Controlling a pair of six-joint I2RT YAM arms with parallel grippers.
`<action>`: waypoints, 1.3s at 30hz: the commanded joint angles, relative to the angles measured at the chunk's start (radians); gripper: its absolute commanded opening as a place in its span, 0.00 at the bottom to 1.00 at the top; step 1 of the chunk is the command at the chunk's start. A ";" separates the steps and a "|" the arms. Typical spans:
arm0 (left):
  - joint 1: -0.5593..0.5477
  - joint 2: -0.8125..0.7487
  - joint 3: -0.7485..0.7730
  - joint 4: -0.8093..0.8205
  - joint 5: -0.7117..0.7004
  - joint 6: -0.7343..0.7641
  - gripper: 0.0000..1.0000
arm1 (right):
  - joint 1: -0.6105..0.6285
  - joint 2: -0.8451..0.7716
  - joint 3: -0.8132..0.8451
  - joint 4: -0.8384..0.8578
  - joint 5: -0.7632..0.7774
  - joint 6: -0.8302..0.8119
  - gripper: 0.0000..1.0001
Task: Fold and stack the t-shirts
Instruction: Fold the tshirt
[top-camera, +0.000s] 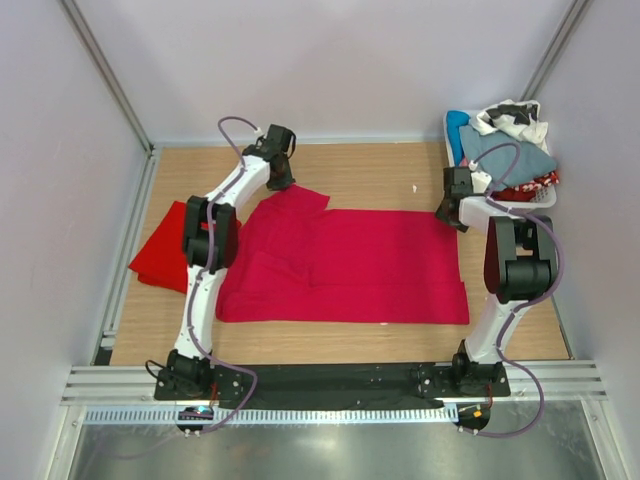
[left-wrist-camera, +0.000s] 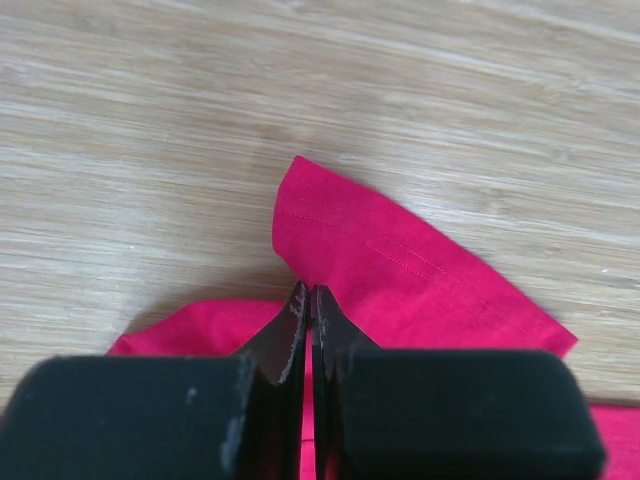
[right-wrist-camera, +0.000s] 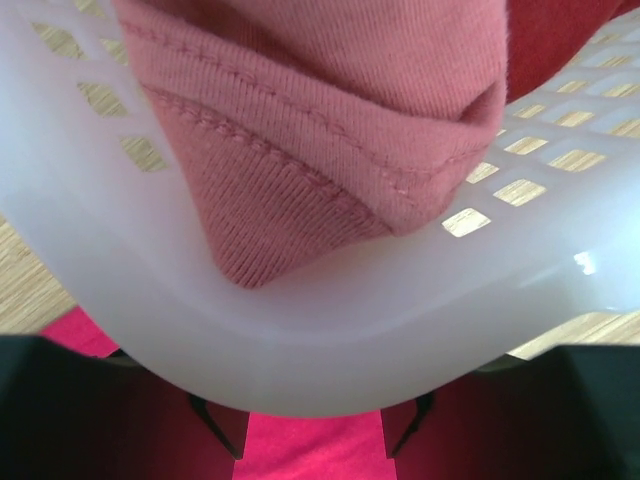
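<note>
Where the wood table (top-camera: 330, 340) lies nearest the arm bases, the crimson t-shirt (top-camera: 350, 265) is spread flat across its middle. The scarlet t-shirt (top-camera: 160, 255) lies just left of it, partly under the left arm. Farther back, the left gripper (left-wrist-camera: 305, 305) has its fingers pressed together, pinching the crimson shirt's far-left sleeve (left-wrist-camera: 400, 270). At the shirt's far-right corner the right gripper (right-wrist-camera: 312, 430) stands partly open, with crimson cloth showing between its fingers and nothing held. Just beyond it sits the white laundry basket (right-wrist-camera: 300, 360), a pink garment (right-wrist-camera: 330, 150) lying inside its rim.
</note>
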 joint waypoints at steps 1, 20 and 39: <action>0.000 -0.077 0.031 0.030 0.028 0.018 0.00 | 0.001 -0.014 -0.033 0.153 0.026 -0.016 0.50; 0.000 -0.151 0.027 0.016 0.027 0.018 0.00 | 0.178 -0.097 -0.014 0.197 0.207 -0.198 0.57; 0.092 -0.175 -0.051 -0.025 -0.056 -0.016 0.00 | 0.176 0.196 0.339 -0.083 0.056 -0.200 0.56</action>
